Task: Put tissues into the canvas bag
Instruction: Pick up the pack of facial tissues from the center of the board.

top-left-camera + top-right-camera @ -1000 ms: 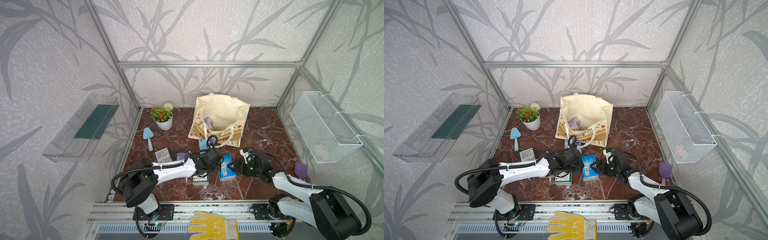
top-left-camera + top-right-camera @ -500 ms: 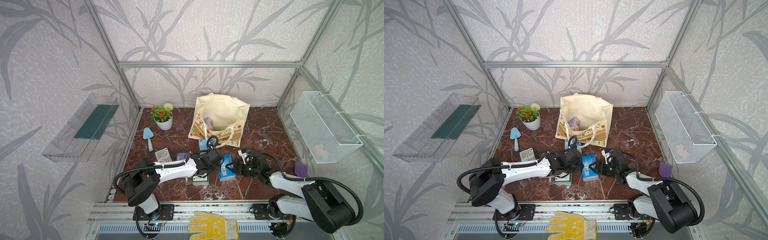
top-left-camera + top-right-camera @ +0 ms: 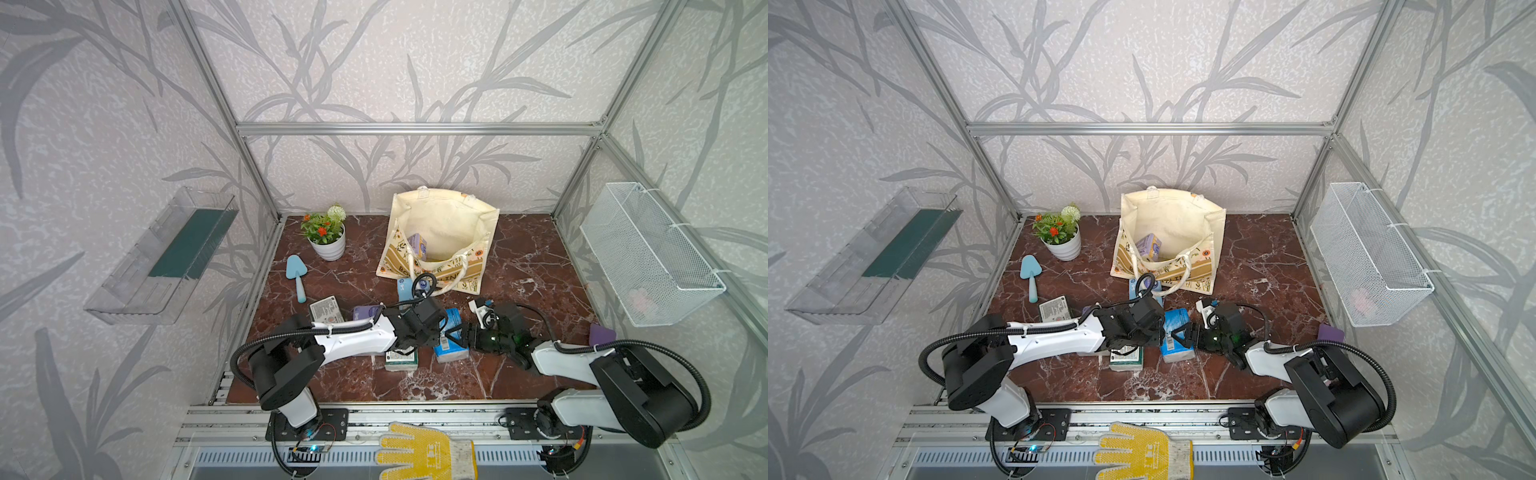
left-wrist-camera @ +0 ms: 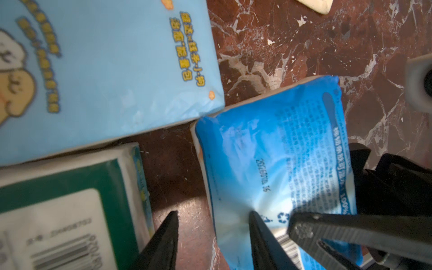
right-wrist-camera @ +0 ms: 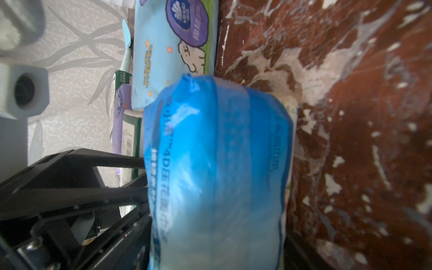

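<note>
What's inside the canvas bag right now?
One lilac pack shows in both top views, standing inside the bag against its front wall. That front wall covers the bottom of the bag, so anything lying flat there can't be seen.

desk (image 3: 536, 266): red-brown marble, white veins
canvas bag (image 3: 449, 216): cream, tan striped band, orange flower print
bright blue pack (image 4: 280, 152): white print
pale blue pack (image 4: 105, 70): yellow lettering
green pack (image 4: 70, 177): white barcode label
trowel (image 3: 296, 270): light blue
</note>
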